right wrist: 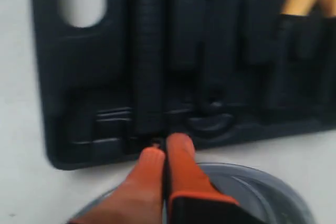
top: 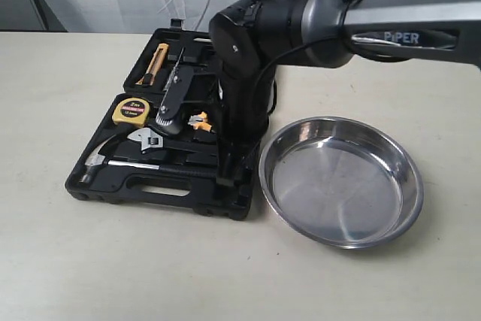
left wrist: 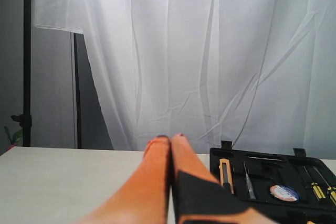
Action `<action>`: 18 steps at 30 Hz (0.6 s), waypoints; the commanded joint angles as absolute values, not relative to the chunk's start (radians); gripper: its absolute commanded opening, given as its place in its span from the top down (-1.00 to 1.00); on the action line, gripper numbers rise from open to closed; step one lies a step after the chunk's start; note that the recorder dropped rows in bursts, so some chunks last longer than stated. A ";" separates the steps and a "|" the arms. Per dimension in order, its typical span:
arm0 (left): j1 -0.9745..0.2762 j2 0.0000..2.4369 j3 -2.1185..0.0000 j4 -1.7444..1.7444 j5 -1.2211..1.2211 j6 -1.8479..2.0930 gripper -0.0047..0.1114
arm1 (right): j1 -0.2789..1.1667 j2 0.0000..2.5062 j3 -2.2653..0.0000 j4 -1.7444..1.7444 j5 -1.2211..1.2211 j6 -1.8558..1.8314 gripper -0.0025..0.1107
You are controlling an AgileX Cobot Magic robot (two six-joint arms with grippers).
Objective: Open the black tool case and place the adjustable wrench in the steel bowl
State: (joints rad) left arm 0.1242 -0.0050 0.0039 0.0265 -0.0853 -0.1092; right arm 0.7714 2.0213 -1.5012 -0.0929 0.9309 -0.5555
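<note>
The black tool case (top: 98, 186) lies open on the table. In its lower half rests the adjustable wrench (top: 149, 140), silver head to the left and black handle running right. The steel bowl (top: 301, 131) stands just right of the case and holds nothing. My right arm reaches over the case, and its right gripper (right wrist: 165, 145) is shut and empty, tips down at the case's (right wrist: 79, 145) front right edge, beside the bowl's rim (right wrist: 262, 179). The left gripper (left wrist: 170, 139) is shut and empty, left of the case (left wrist: 273, 161); the exterior view does not show it.
The case also holds a claw hammer (top: 96, 163), a yellow tape measure (top: 130, 110), orange-handled pliers (top: 198, 119) and a utility knife (top: 156, 64). A white curtain hangs behind the table. Bare tabletop lies in front of the case and bowl.
</note>
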 commanded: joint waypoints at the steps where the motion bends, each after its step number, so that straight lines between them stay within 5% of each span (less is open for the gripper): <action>1: 0.117 0.000 0.000 0.029 -0.091 -0.111 0.91 | 0.768 1.989 -1.502 -0.318 0.785 -0.360 0.97; 9: 0.117 0.000 0.000 0.029 -0.091 -0.111 0.91 | 0.770 2.003 -1.502 -0.257 0.384 -0.269 0.97; 18: 0.117 0.000 0.000 0.029 -0.091 -0.111 0.91 | 0.770 2.033 -1.502 -0.199 0.437 -0.299 0.95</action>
